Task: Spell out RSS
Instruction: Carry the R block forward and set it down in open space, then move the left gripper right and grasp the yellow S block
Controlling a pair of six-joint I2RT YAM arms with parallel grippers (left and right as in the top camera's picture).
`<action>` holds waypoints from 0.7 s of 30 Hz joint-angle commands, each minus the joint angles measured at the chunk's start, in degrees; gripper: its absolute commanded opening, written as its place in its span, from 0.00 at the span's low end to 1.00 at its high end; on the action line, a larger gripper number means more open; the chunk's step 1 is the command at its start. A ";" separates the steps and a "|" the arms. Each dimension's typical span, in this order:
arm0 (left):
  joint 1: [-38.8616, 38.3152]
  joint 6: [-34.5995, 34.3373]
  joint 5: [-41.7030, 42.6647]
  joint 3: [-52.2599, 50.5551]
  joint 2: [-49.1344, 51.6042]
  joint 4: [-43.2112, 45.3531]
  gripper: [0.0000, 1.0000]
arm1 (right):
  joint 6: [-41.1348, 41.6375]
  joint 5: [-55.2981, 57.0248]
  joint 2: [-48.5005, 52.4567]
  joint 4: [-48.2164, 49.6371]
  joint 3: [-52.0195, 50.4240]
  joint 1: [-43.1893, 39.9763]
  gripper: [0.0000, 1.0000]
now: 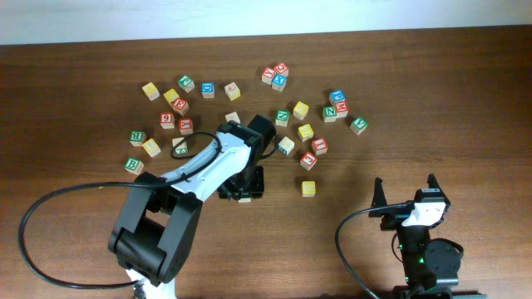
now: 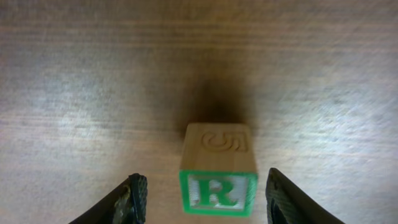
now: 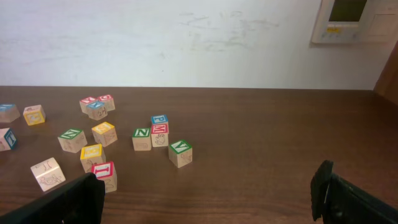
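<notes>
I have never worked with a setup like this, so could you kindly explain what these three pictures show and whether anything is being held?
These are two robot arms at a brown wooden table, each ending in a two-finger tool. One picture looks down from above; the other two come from cameras on the wrists. Small wooden letter cubes lie scattered across the table. The left tool points down over a pale wooden cube with a green R; its fingers stand apart on either side with gaps showing, so the cube sits on the table, not gripped. The right tool waits wide open and empty, facing the scattered cubes.
</notes>
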 commanded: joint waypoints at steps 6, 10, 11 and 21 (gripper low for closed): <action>0.33 2.84 -0.68 11.58 0.09 -7.15 0.67 | 0.22 0.48 -0.52 -0.33 -0.28 -0.44 0.98; 0.31 3.89 -0.55 22.05 0.09 -12.92 0.82 | 0.22 0.48 -0.52 -0.33 -0.28 -0.44 0.98; 0.31 3.87 0.02 24.26 0.09 -13.79 0.87 | 0.22 0.48 -0.52 -0.33 -0.28 -0.44 0.98; -5.38 -3.65 9.81 28.33 1.70 -9.46 0.85 | 0.22 0.48 -0.52 -0.33 -0.28 -0.44 0.98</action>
